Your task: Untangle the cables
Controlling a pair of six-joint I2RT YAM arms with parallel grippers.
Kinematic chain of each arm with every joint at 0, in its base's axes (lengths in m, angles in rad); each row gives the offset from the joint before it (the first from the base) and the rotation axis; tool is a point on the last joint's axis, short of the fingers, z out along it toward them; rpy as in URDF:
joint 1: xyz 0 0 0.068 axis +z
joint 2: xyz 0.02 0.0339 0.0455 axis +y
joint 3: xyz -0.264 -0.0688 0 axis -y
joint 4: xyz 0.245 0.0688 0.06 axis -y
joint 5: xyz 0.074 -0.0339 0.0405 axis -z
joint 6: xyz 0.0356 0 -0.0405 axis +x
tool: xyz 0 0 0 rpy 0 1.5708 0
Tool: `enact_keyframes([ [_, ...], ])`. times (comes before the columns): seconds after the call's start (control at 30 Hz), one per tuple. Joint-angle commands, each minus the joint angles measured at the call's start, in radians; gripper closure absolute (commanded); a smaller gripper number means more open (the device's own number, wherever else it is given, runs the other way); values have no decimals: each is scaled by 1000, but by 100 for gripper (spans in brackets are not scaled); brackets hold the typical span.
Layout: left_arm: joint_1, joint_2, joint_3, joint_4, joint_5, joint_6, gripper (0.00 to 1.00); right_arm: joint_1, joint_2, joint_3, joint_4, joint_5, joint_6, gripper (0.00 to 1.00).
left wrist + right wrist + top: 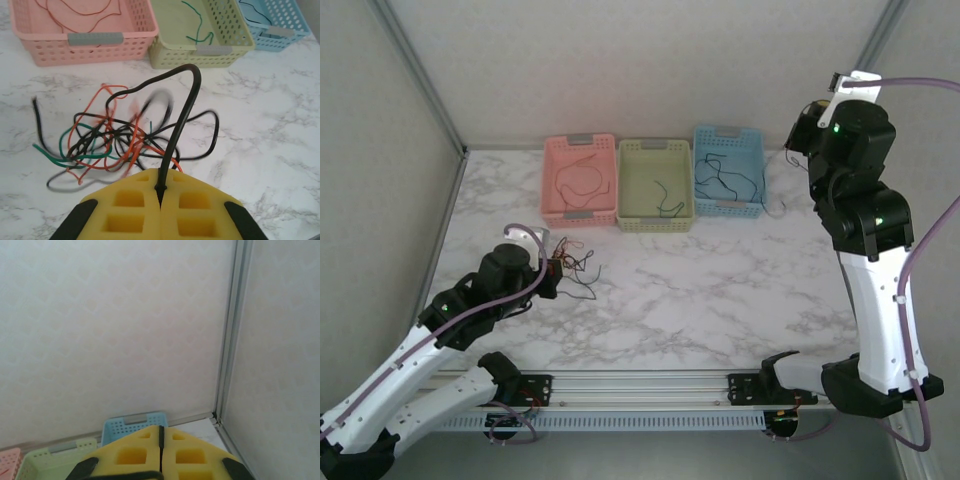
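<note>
Over on the left half of the marble table (pixel 720 290), just ahead of our left arm, the clump of cables (pixel 112 137) lay as a loose knot of red, green and black wires. Our left gripper (pixel 161 192) had its yellow pads pressed together on one black cable (pixel 186 100), which rose from the pinch, arched over and dropped back into the knot. Our right gripper (pixel 161 440) was closed on a thin black cable, raised high by the back right corner, well apart from the work. Beyond the knot stood the pink basket (pixel 95 50), the green basket (pixel 200 55) and the blue basket (pixel 272 40), each with a few strands lying in it.

We judged these wires to be very light, thin and limp, with just enough spring to hold a curve. Their smooth sleeves looked likely to slide through soft pads. With so little weight, we expected the whole knot to trail after any strand we pulled. We thought the best hold was close to a free end, such as the black tip (pixel 35 105) at the left of the knot, with the other gripper pinning the rest down.
</note>
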Motion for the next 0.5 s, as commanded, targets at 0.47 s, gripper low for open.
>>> enact_keyframes([
  [0.47,0,-19,-14,-11,-20,-15,100,-12,112,18,48,-121,48,100],
])
